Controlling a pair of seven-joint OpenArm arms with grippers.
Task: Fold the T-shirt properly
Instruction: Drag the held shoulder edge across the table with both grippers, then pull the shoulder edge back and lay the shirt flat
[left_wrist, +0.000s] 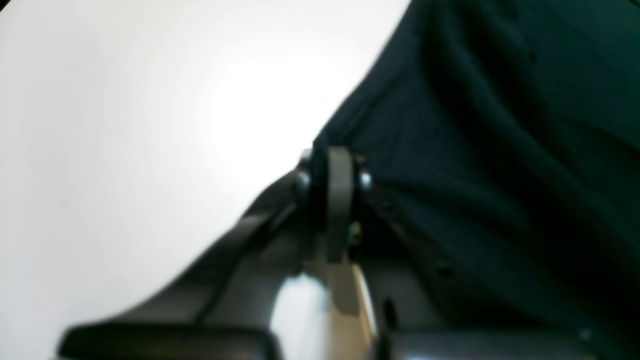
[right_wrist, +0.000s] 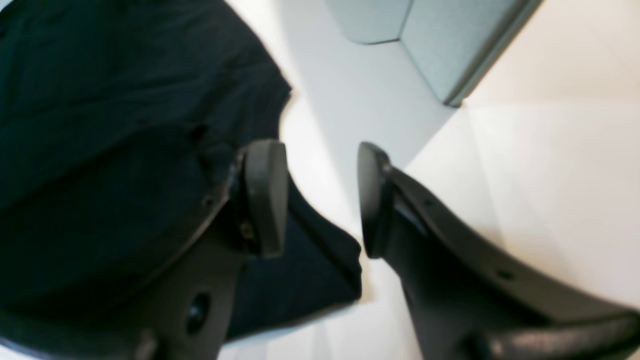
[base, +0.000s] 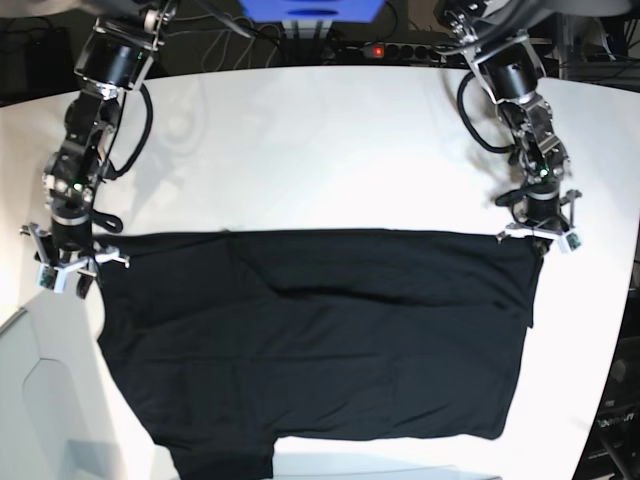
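The black T-shirt (base: 320, 340) lies spread flat on the white table (base: 320, 140), plain side up, its long straight edge across the middle. My left gripper (base: 540, 243) is at the shirt's far right corner. In the left wrist view, this gripper (left_wrist: 332, 172) is shut on the cloth's edge (left_wrist: 500, 150), which pulls taut from the tips. My right gripper (base: 78, 280) is at the shirt's far left corner. In the right wrist view, it (right_wrist: 320, 200) is open, with cloth (right_wrist: 100, 125) under and beside one finger (right_wrist: 265, 195) and the other finger over bare table.
A pale grey panel (right_wrist: 425, 40) stands beside the table at its front left, also seen in the base view (base: 30, 400). Cables show beyond the table's edge at the front right. The table's right edge (base: 625, 300) is close to my left gripper.
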